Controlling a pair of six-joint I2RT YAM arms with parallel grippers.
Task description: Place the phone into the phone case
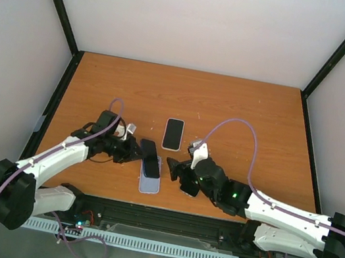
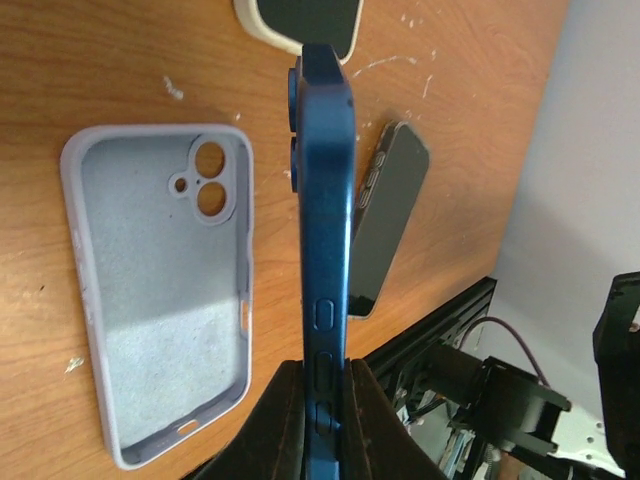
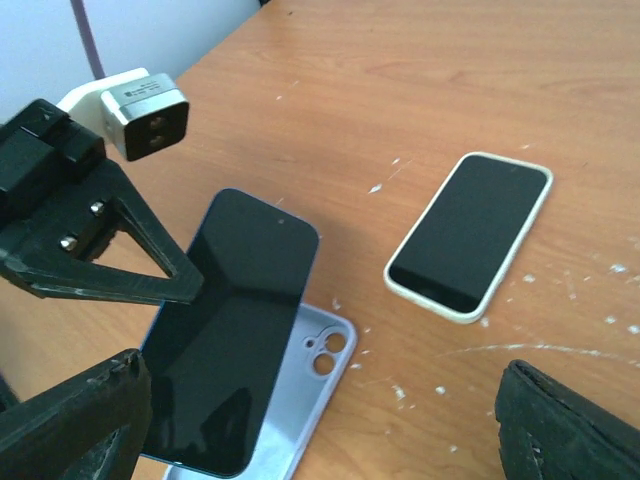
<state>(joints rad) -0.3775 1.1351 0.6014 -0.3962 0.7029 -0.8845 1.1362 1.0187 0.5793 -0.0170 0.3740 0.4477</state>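
My left gripper is shut on a dark blue phone and holds it by its long left edge, tilted over the lavender phone case. In the left wrist view the phone stands edge-on between my fingers, with the open case lying flat to its left, camera hole far from me. The right wrist view shows the phone's black screen partly covering the case. My right gripper is open and empty, just right of the case, its fingers wide apart.
A second phone in a cream case lies screen up beyond the lavender case; it also shows in the right wrist view. A dark flat piece sits right of the held phone; I cannot tell what it is. The table's near edge is close behind.
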